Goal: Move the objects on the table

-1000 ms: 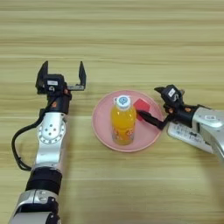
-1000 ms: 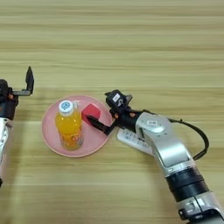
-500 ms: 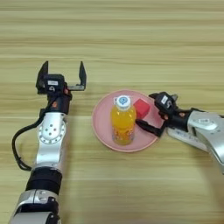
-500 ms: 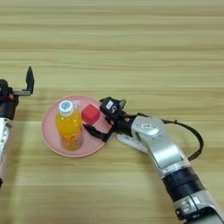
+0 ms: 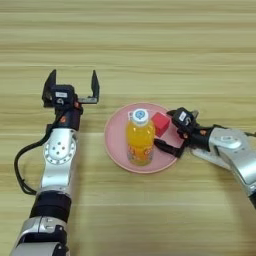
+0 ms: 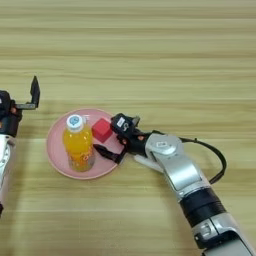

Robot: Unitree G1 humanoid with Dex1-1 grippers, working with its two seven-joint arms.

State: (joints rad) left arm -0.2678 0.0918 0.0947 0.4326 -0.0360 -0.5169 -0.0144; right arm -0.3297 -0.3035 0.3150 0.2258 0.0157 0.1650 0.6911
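**Q:** Which step is in hand?

**A:** Judging by my right pincer [image 5: 171, 134], I am closing in to grasp the small red cube [image 5: 160, 123] on the pink plate [image 5: 116, 146]. The pincer's fingers are spread apart. One finger lies low over the plate's near-right rim; the other sits up by the cube's right side. The cube rests on the plate, just left of my pincer's upper finger. I cannot tell whether that finger touches it.

**Q:** Where are the other objects?

**A:** The orange juice bottle [image 5: 140, 138] stands upright on the plate, further left of my right pincer, just beyond the cube. The white remote [image 6: 142, 162] lies on the counter [image 5: 150, 50] on the side of the pincer away from the plate, mostly hidden under my right forearm.

**Q:** And the left pincer?

**A:** My left pincer [image 5: 71, 86] is idle, fingers wide apart and pointing to the far side, holding nothing. The plate lies to its right, apart from it.

**Q:** What does the next move call for?

**A:** In my judgement, closing on the cube squarely. The lower finger must clear the plate rim, and the bottle must not be nudged.
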